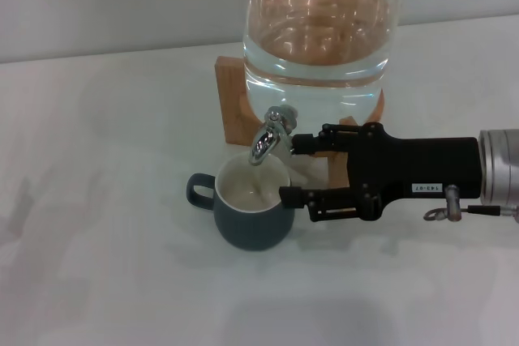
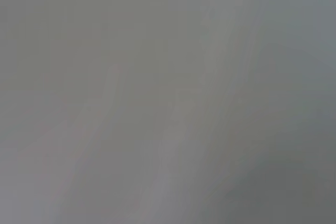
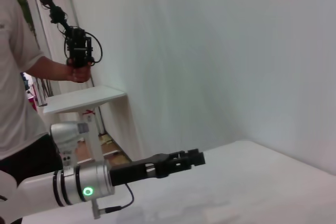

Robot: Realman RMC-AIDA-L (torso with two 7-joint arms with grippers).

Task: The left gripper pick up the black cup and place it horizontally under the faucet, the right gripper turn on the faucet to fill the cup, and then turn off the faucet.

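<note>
Left wrist view blank grey. Right gripper [image 1: 285,169] spread: upper finger beside the faucet [image 1: 270,137], lower finger at the grey-blue cup [image 1: 251,211] rim. Cup upright under spout.

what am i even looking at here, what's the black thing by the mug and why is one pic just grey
This is a two-armed robot, photographed by three of its own cameras at one moment.

The head view looks down from the robot's head at a white table. On it stands a glass jar of water on a wooden stand, with a chrome faucet at its base. The grey-blue cup stands upright just below the spout.

The black thing is the right gripper, reaching in from the right. Its jaws are open, one by the faucet and one by the cup's rim. It holds nothing.

The right wrist camera looks across at the other arm: the left gripper hangs above the table, far from the cup, with a person behind it.

The left wrist camera shows only grey blur; nothing can be made out.
</note>
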